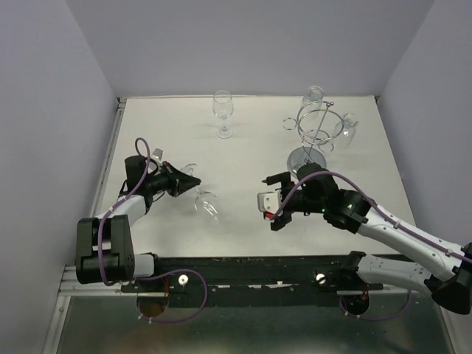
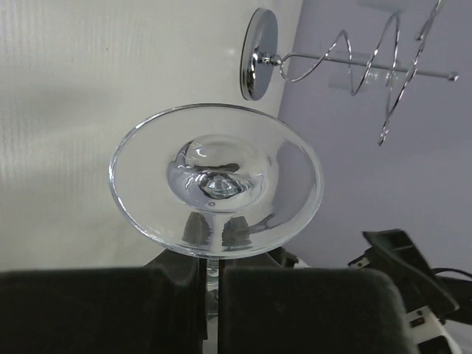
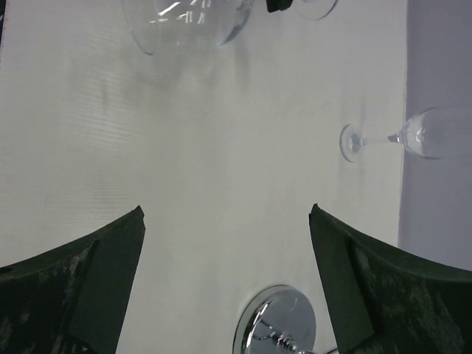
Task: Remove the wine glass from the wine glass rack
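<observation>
White table [image 1: 169, 133], pale walls. The left gripper [image 1: 190, 180] pinches the wine glass [image 1: 209, 203] by its stem, well left of the wine glass rack [image 1: 318, 125]. The right gripper [image 3: 226, 217] is spread wide and empty, near the rack. The glass looks thin, light, slippery and easy to break, so the stem is the best place to hold it.

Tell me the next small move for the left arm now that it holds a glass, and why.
Probably hold the wine glass still so the right gripper can take it. The left gripper is shut on its stem, the right one is open and empty, and the glass looks tipped on its side above the table: in the top view its bowl and foot sit apart rather than stacked.
</observation>
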Controlling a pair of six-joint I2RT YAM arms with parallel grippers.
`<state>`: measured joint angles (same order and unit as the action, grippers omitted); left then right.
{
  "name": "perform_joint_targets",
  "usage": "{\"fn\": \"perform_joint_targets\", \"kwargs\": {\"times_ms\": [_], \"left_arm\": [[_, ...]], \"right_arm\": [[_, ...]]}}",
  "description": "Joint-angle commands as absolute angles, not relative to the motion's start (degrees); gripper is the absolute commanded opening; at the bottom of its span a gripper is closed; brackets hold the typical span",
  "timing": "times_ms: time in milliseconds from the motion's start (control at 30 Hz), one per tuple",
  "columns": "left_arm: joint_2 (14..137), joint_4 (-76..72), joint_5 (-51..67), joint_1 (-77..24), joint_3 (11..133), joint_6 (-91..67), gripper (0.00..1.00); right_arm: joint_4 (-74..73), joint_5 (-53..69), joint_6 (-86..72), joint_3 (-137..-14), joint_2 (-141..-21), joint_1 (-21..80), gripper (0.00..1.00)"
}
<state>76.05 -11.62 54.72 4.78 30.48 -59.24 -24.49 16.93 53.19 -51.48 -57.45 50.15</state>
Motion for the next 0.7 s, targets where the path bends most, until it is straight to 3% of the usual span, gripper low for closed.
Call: {"fn": "perform_joint_targets", "kwargs": {"times_ms": [0, 133, 400, 667], "left_arm": [[77.16, -24.53, 57.22, 6.85, 29.26, -77.24, 0.05], [79.8, -18.38, 56.52, 7.21, 30.23, -79.54, 0.0], [84.46, -14.25, 57.65, 7.56, 32.6, -82.18, 0.0], [85.08, -8.61, 56.95, 7.73, 33.58, -81.65, 0.0]], "right_arm": [[-17.15, 13.1, 57.83, -48.43, -58.7, 54.31, 1.0], [-9.16, 11.26, 59.59, -44.75, -60.2, 58.0, 0.98], [12.28, 6.86, 64.86, -38.32, -65.91, 63.72, 0.99], [17.31, 6.77, 65.83, -40.69, -72.5, 63.81, 1.0]]}}
